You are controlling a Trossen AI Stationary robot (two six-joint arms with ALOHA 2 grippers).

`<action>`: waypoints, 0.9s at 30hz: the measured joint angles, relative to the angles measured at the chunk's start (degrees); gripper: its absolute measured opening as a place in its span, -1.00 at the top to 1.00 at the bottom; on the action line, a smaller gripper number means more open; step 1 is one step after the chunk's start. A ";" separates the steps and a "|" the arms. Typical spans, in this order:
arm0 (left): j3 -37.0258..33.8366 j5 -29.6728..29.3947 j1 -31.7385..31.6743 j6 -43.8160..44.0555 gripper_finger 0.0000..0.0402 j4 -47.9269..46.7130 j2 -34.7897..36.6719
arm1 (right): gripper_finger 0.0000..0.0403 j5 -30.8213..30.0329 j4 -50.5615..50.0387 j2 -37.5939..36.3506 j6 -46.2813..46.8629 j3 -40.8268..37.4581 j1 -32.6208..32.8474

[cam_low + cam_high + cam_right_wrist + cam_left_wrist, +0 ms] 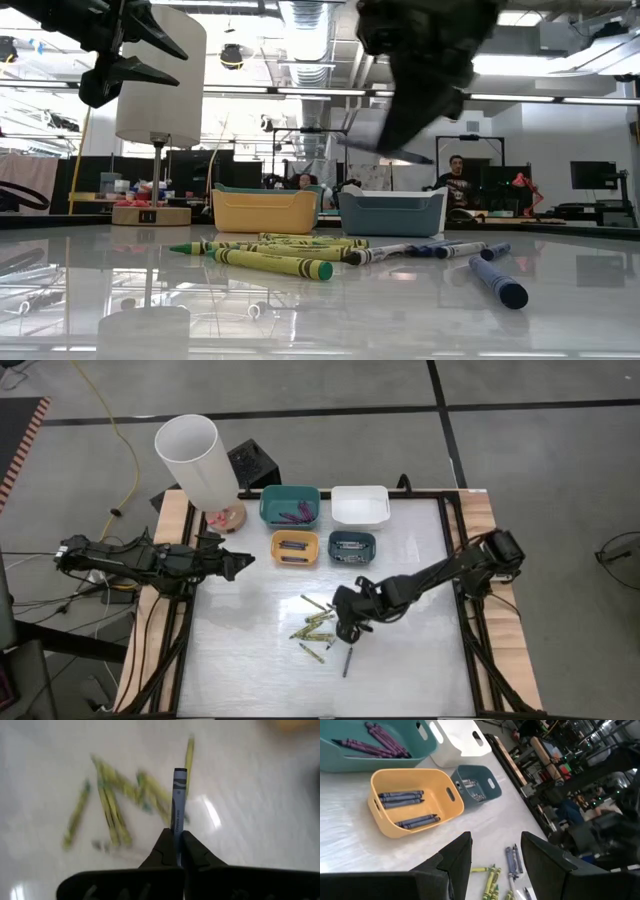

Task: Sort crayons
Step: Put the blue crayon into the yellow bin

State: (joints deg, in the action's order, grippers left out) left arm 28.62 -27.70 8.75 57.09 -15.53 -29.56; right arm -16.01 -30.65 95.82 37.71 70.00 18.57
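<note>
We see a white glossy table [400, 670] with light wood side rails [172, 520]. Bins: teal [270, 507] holding dark purple crayons [296, 514], white [360, 505], yellow [278, 547] holding blue-grey crayons [402, 797], slate blue [352, 546] holding grey ones [470, 790]. Loose pile of yellow-green crayons [318, 622]. Blue crayon [178, 800], black wrapper markings, sits between black fingers [197, 855]. White lampshade [197, 458].
</note>
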 joint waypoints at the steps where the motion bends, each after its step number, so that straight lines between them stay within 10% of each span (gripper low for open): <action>1: 0.00 0.06 -0.02 -0.01 0.20 -0.01 0.00 | 1.00 -0.33 1.71 -0.33 -0.60 0.00 -0.88; 27: 0.00 -0.76 -0.02 -2.88 0.20 -0.59 -0.05 | 1.00 -8.16 39.49 7.96 -15.55 1.39 -20.12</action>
State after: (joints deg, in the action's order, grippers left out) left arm 28.62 -28.46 8.73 54.20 -16.12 -29.61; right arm -24.16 8.84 103.79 22.16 71.39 -1.55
